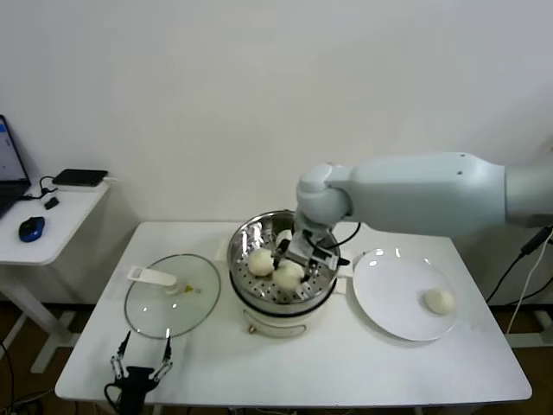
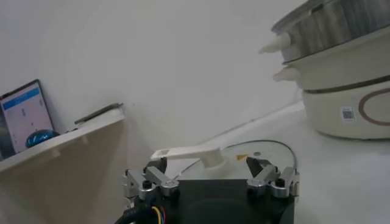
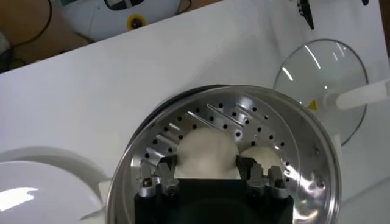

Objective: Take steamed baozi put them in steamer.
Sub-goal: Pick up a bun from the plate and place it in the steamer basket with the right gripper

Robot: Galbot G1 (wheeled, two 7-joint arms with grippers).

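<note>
The steamer (image 1: 244, 259) stands mid-table, a shiny perforated basket on a white pot base. My right gripper (image 1: 292, 259) reaches down into it. In the right wrist view its fingers (image 3: 170, 164) press both sides of a cream-white baozi (image 3: 209, 146), which is still above the basket floor (image 3: 183, 131). That baozi also shows in the head view (image 1: 289, 275). A second baozi (image 1: 261, 262) lies beside it in the basket (image 3: 262, 157). One baozi (image 1: 439, 300) lies on the white plate (image 1: 389, 294). My left gripper (image 1: 138, 367) is open and empty at the table's front left.
A round glass lid (image 1: 173, 296) with a white handle lies left of the steamer, just beyond the left gripper (image 2: 205, 163). The steamer shows from the side in the left wrist view (image 2: 341, 36). A side desk (image 1: 52, 216) with a mouse stands far left.
</note>
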